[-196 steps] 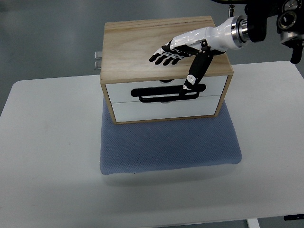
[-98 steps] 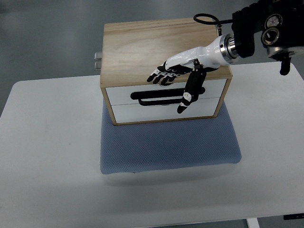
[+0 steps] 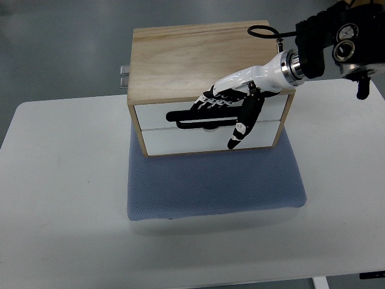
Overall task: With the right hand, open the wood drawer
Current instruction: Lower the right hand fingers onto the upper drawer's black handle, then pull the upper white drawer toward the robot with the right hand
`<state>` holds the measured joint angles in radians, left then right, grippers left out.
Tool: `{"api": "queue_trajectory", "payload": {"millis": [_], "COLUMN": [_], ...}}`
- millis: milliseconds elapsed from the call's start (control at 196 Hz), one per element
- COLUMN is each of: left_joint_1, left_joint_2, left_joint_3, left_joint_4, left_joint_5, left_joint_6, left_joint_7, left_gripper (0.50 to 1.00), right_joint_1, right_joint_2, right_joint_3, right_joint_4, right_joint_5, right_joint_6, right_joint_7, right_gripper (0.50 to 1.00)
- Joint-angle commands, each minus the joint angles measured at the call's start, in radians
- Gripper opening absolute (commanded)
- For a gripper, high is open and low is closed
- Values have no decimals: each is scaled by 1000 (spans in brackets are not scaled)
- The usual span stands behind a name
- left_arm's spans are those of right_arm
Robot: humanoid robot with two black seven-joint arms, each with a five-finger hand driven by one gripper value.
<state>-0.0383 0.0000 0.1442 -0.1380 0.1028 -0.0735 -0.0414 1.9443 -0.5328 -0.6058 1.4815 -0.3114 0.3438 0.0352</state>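
Nearest the robot: bare white table (image 3: 66,198), then a blue-grey mat (image 3: 210,186) with open room between its front edge and the cabinet face. That strip is the room available for a drawer to slide out toward the viewer.

On the far part of the mat sits the wooden drawer cabinet (image 3: 180,54), two white drawer fronts stacked. Upper drawer front (image 3: 153,112) carries a long black handle (image 3: 177,118) running left–right; its right portion is hidden behind the hand.

Right hand (image 3: 225,105), arm entering from upper right, hangs over the right half of that handle. Fingers (image 3: 206,106) extended, slightly apart, tips pointing left along the handle's long axis and lying on or just above it; contact cannot be confirmed. Thumb (image 3: 240,124) hangs down across the lower drawer front (image 3: 180,141). Nothing clasped.

Judgement: fingers need to curl behind the bar, then draw toward the near edge. Handle axis sits crosswise to the pull.

Left hand not seen. Small metal fitting (image 3: 123,75) projects from the cabinet's left rear.
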Motion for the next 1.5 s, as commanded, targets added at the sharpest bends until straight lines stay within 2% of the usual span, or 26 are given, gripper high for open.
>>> {"api": "queue_trajectory", "payload": {"millis": [0,846,1030,1168,1494], "left_joint_1": [0,0,0,0,0], "left_joint_2": [0,0,0,0,0], "left_joint_3": [0,0,0,0,0], "left_joint_4": [0,0,0,0,0], "left_joint_5": [0,0,0,0,0], "left_joint_6": [1,0,1,0,0], "left_joint_7": [0,0,0,0,0], "left_gripper": [1000,1000,1000,1000,1000], "right_joint_1": [-4,-71,-70,-64,-53], "right_joint_2": [2,28,25,17,-7], "right_joint_3": [0,9,9,9,6], "right_joint_4": [-1,-20,-18,-12,13], "right_joint_5": [0,5,23,23,23], "right_joint_6": [0,-43,-23,27,95], "right_joint_7": [-1,-43,-47,-47,-46], "right_gripper": [952,952,952,952,954]}}
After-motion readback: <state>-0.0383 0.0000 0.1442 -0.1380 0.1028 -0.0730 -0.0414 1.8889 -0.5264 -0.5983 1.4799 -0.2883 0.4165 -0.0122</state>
